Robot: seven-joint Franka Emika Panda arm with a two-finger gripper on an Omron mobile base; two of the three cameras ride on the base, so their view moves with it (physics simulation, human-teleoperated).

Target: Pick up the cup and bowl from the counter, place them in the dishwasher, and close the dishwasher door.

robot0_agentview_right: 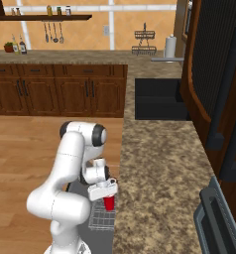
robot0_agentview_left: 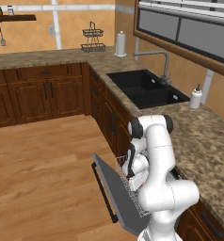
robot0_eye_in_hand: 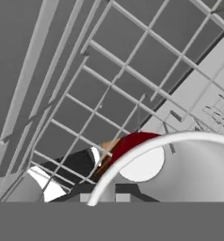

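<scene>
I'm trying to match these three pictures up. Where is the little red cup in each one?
Left base view: the red cup is hidden low and right of centre, behind the gripper and arm.
Right base view: the cup hangs under the gripper, low and left of centre.
Hand view: the cup is a small red patch near the centre, partly behind a big white arc.
Shared landmark: the white wire rack beneath the cup.

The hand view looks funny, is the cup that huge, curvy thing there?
In the hand view the cup is just the small red patch near the centre, partly behind the big white arc that sweeps across over the wire rack; in the right base view it looks small and red.
</scene>
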